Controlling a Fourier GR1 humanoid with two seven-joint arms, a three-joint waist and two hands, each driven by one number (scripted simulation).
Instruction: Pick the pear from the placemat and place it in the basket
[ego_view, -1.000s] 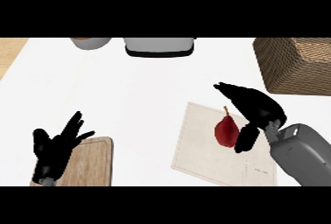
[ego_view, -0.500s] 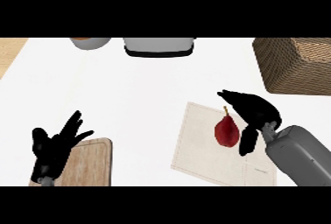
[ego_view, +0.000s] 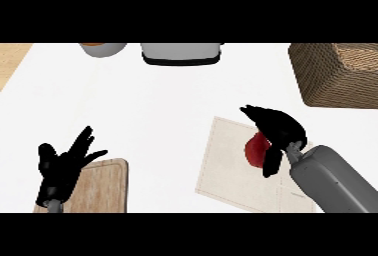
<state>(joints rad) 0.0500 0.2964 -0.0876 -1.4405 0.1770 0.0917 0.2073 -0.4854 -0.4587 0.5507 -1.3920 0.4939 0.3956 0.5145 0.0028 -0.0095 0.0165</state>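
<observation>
From here the right robot hand (ego_view: 277, 129) covers the upper right part of the pear (ego_view: 255, 151) on the placemat (ego_view: 229, 170); whether it touches the fruit, I cannot tell. The grey forearm (ego_view: 332, 182) hides part of the placemat's right edge. Beyond the placemat to the right, the basket (ego_view: 336, 75) is cut by the edge. Left of the placemat, a wooden board (ego_view: 103, 187) is cut off below, with the left robot hand (ego_view: 60, 167) hiding its left side.

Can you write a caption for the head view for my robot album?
The right hand reaches over the red pear on the placemat, with the basket at the far right.
</observation>
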